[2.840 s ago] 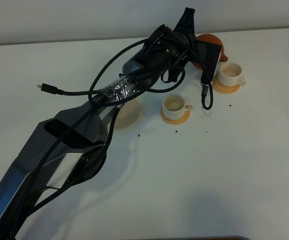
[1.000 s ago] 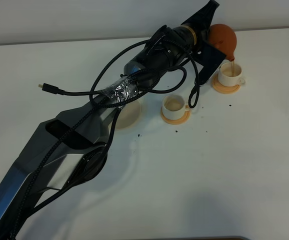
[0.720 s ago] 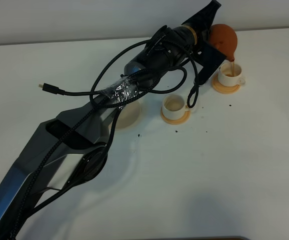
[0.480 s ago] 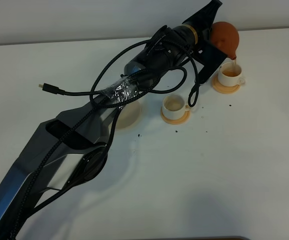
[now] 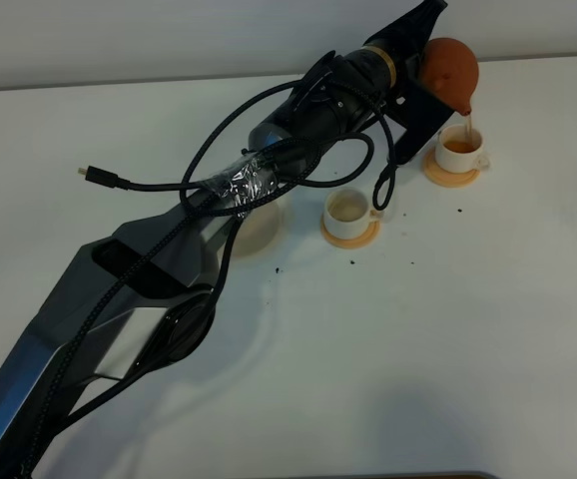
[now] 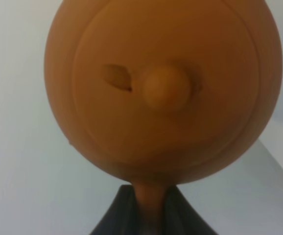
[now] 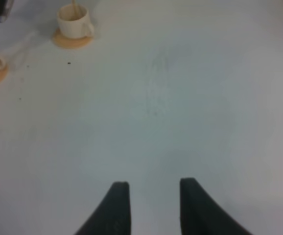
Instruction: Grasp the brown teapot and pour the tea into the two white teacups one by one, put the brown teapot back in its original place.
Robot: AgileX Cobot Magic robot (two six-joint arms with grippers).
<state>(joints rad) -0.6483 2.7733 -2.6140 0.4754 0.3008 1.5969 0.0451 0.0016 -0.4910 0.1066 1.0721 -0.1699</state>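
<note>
My left gripper reaches across to the far right and is shut on the handle of the brown teapot. The pot is tipped spout-down, and a thin stream of tea falls into the right white teacup on its orange-tan coaster. The other teacup stands on its coaster nearer the middle. In the left wrist view the teapot fills the frame, lid knob towards the camera, with the left gripper closed on the handle. The pale beige coaster lies partly under the arm. My right gripper is open over bare table.
The left arm's black cables loop over the table between the beige coaster and the cups. A few dark specks lie near the middle cup. The right wrist view shows the right teacup far off.
The teapot has been lifted from behind the right cup and tipped over it. In the last second it tilted slightly more, and the tea in that cup has risen.
</note>
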